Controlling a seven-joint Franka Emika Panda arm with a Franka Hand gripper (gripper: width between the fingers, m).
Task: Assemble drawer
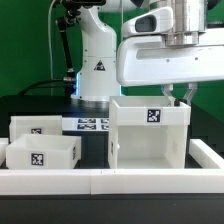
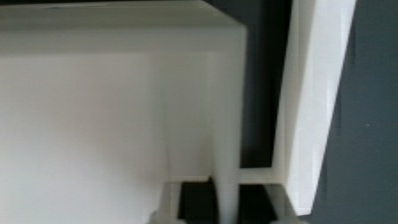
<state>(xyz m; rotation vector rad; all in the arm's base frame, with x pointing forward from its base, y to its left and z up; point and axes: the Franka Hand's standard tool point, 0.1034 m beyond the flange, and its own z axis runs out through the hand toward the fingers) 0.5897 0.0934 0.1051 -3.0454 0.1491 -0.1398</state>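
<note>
The housing (image 1: pixel 150 145) is plain white, with one black-and-white square tag (image 1: pixel 154 116) high on its near face. To the exterior view's left of the housing, the back tray (image 1: pixel 20 127) and the front tray (image 1: pixel 60 152) are the same white, each carrying a black-and-white tag. Just behind the housing's corner on that side, the marker board (image 1: pixel 90 124) is white with black tag patterns. In front of the housing, the rail (image 1: pixel 110 182) is white. The table (image 1: pixel 95 148) is black. Behind the housing, the robot arm (image 1: pixel 95 45) is white with a black triangle mark, and the backdrop (image 1: pixel 208 100) is green. The wrist view shows white wall beside a dark strip.
</note>
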